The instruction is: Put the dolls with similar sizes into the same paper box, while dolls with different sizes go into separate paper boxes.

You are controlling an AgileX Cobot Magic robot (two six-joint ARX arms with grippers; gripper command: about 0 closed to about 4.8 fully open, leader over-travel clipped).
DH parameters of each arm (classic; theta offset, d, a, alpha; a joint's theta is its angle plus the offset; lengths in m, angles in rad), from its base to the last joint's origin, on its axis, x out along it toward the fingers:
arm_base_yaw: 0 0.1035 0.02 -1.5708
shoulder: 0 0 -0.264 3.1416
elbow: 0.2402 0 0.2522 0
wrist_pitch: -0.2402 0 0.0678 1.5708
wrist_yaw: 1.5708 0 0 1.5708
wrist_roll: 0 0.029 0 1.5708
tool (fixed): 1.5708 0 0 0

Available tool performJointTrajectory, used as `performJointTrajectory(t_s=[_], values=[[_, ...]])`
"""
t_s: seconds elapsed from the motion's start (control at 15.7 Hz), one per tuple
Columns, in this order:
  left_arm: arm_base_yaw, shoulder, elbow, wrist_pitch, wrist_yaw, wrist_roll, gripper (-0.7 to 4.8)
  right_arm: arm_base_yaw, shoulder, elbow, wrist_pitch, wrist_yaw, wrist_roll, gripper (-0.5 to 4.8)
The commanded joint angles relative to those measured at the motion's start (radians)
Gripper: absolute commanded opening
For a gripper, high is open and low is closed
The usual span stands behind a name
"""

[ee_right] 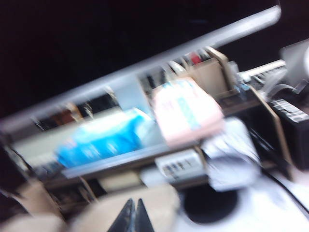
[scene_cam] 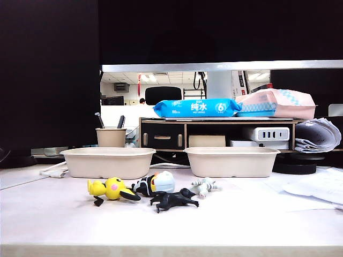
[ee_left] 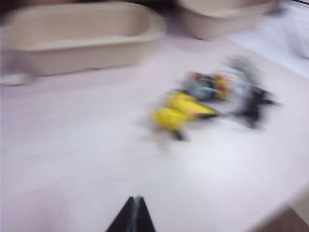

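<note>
- Your exterior view shows no arm; both grippers appear only in their wrist views.
- Left gripper (ee_left: pixel 133 215): dark fingertips meet in a point, closed on nothing, above bare table (scene_cam: pixel 241 219). Picture is badly blurred.
- Right gripper (ee_right: pixel 130 217): fingertips pressed together, closed and empty, facing the desk shelf (scene_cam: pixel 214 122) with the blue wet-wipes pack (scene_cam: pixel 196 107) and pink pack (scene_cam: pixel 276 103). Also blurred.
- Left paper box (scene_cam: pixel 107 161) and right paper box (scene_cam: pixel 230 160) stand side by side, apart, behind the dolls. You cannot see into either from this low angle.
- All four dolls lie on the table in front of the boxes, clustered together.
- Yellow doll (scene_cam: pixel 111 189) is leftmost, below the left box.
- Black-and-white doll (scene_cam: pixel 156 183) lies just beside the yellow one, touching or nearly so.
- Black doll (scene_cam: pixel 172 200) lies nearest the camera.
- Pale grey-green doll (scene_cam: pixel 204 187) lies just behind the black one, in front of the right box.
- Beige pen cup (scene_cam: pixel 111 137) stands behind the left box.
</note>
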Motion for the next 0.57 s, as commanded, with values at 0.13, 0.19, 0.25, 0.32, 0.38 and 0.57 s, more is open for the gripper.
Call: performJointTrajectory(t_s=[0.13,0.19,0.25,0.32,0.38,0.57], values=[[-0.021,0.04,0.001,0.005,-0.001,0.003,-0.05,0.0,0.046,0.159,0.023,-0.016,0.033,-0.05],[-0.021,0.04,0.001,0.006,-0.001,0.003,-0.05,0.0,0.119,0.242,0.023,-0.041,0.024,-0.06],[-0.021,0.04,0.001,0.006,-0.001,0.003,-0.05,0.0,0.229,0.337,0.024,-0.098,0.02,-0.06],[-0.021,0.04,0.001,0.006,-0.001,0.003,-0.05,0.0,0.311,0.394,0.023,-0.15,0.02,-0.06],[-0.021,0.04,0.001,0.006,-0.001,0.003,-0.05,0.013,0.518,0.534,0.024,-0.332,0.016,-0.05],[-0.021,0.039,0.001,0.006,-0.001,0.003,-0.05,0.228,1.087,0.958,-0.085,-0.684,-0.136,-0.05]])
